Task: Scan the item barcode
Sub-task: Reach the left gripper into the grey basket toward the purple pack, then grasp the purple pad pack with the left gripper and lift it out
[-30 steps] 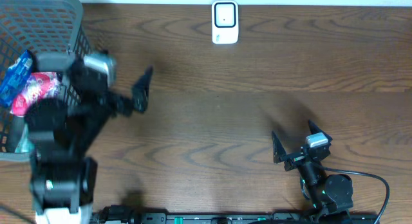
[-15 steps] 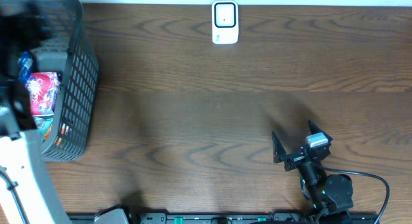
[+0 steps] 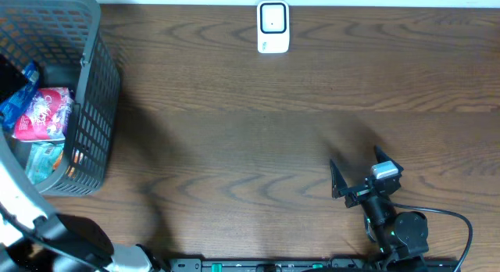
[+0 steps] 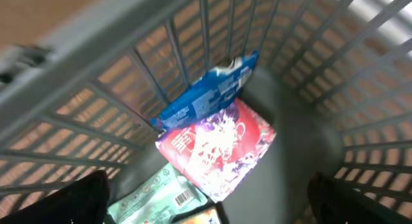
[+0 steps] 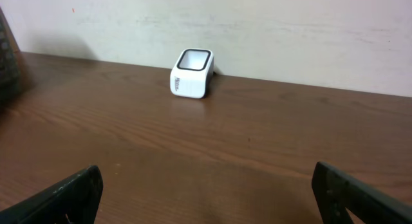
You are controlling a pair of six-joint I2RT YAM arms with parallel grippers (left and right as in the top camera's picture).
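Overhead, basket: A grey mesh basket [image 3: 94, 108] stands at the left end of the table [image 3: 234, 147]. It holds a blue packet [image 3: 16, 96], a pink packet [image 3: 43, 116] and a green packet [image 3: 43, 159].
Overhead, scanner: The white scanner [image 3: 273, 26] stands at the far edge, well apart from the basket.
Overhead, right tool: The right gripper [image 3: 361, 174] sits near the front right, its jaws wide and empty.
Left wrist, tool: The left gripper [image 4: 212, 205] hangs over the inside of the basket, its jaws wide, holding nothing.
Left wrist, items: The pink packet lies in the middle and the blue one leans on the wall behind it. The green one shows a barcode at the near edge.
Right wrist: This view looks across bare table towards the scanner.
Step in hand: Probably the reach into the basket, with no item picked yet.
Next move: Lower onto one packet and close on it. Then carry it to the scanner with its barcode turned to the window.
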